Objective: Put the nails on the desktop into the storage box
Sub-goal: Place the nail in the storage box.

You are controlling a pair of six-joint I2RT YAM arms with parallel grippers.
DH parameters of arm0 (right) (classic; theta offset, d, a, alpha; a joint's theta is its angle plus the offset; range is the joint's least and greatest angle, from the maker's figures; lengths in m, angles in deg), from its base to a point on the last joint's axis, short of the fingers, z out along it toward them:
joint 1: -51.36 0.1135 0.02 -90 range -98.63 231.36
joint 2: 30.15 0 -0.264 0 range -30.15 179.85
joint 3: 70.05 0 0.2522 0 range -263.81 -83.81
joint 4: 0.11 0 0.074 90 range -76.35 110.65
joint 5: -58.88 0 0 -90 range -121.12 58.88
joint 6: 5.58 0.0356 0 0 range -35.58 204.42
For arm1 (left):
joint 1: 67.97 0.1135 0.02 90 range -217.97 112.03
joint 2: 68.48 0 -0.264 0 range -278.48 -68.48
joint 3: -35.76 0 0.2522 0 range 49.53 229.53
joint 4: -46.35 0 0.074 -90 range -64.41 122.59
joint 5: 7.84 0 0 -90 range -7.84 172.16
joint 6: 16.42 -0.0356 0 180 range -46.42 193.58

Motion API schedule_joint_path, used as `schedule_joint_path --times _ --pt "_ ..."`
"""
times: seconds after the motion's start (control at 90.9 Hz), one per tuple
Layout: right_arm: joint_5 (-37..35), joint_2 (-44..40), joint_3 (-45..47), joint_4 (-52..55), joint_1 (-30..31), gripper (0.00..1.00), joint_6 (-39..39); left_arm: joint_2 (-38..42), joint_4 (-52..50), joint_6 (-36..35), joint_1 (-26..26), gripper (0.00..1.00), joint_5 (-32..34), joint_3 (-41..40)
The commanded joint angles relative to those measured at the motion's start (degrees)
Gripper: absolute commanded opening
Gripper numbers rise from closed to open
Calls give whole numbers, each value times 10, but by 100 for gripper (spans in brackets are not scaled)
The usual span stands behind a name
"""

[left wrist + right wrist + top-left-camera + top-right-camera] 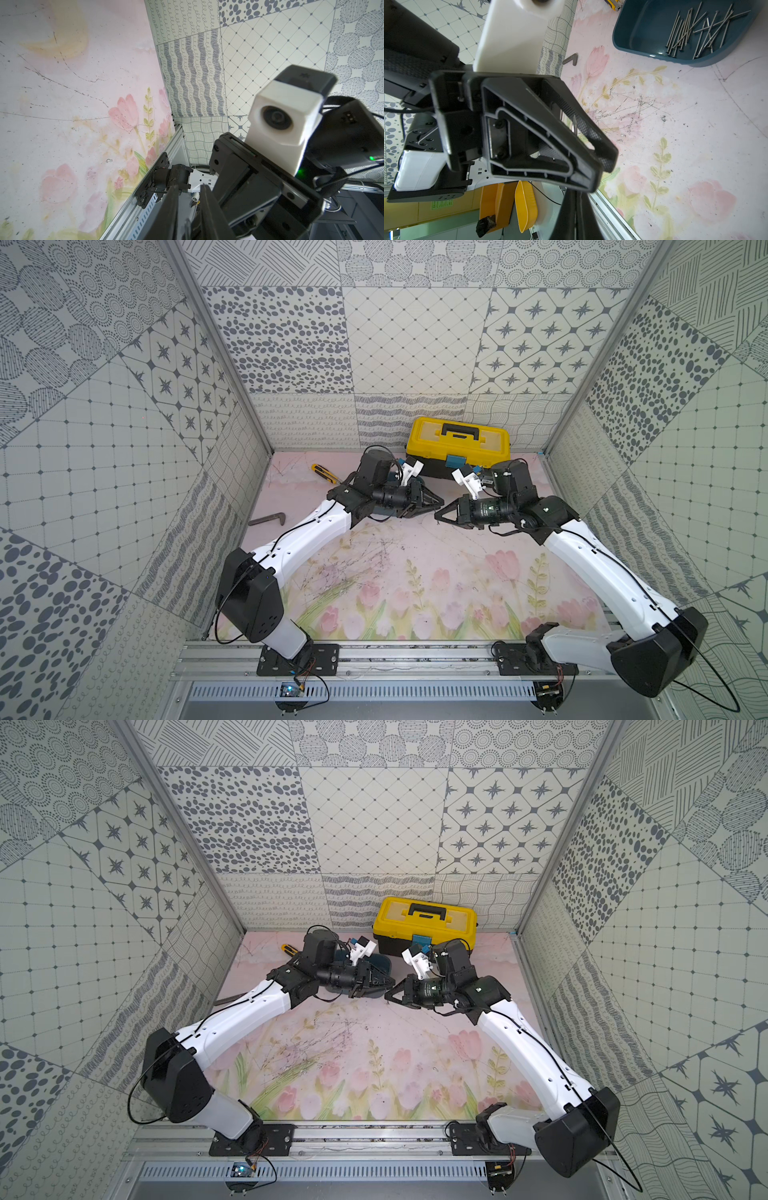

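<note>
Scuffed tulip-print desktop (415,556), patterned grey walls (415,344) around, nails (683,31) heaped in teal storage box (643,27), left gripper (441,502) a narrow slit, grip unclear, right gripper (436,516) pinched shut.

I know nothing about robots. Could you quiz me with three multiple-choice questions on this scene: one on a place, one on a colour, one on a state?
1. Where does the pile of nails lie?
A) inside the small open tub
B) pinned to the back wall
C) spread over the printed tulips at the front

2. What colour is that tub?
A) red
B) teal-blue
C) white

3. The yellow toolbox by the back wall is:
A) tipped on its side
B) standing with its lid flipped up
C) standing with its lid down

Answers: 1 A, the right wrist view shows them heaped on the tub's floor; 2 B, its walls are teal-blue; 3 C, both top views show the lid flat on top.
</note>
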Motion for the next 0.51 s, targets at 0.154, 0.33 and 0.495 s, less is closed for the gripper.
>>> schedule_joint_path --times 0.154,0.33,0.495 --pt "-18 1 -8 -25 6 0 8 -10 -31 -29 3 0 2 23" --pt "-31 7 -12 -28 6 24 16 -4 -55 -44 9 0 6 26" --pt "-55 -9 -15 -27 -9 56 17 -15 -101 -65 31 0 13 41"
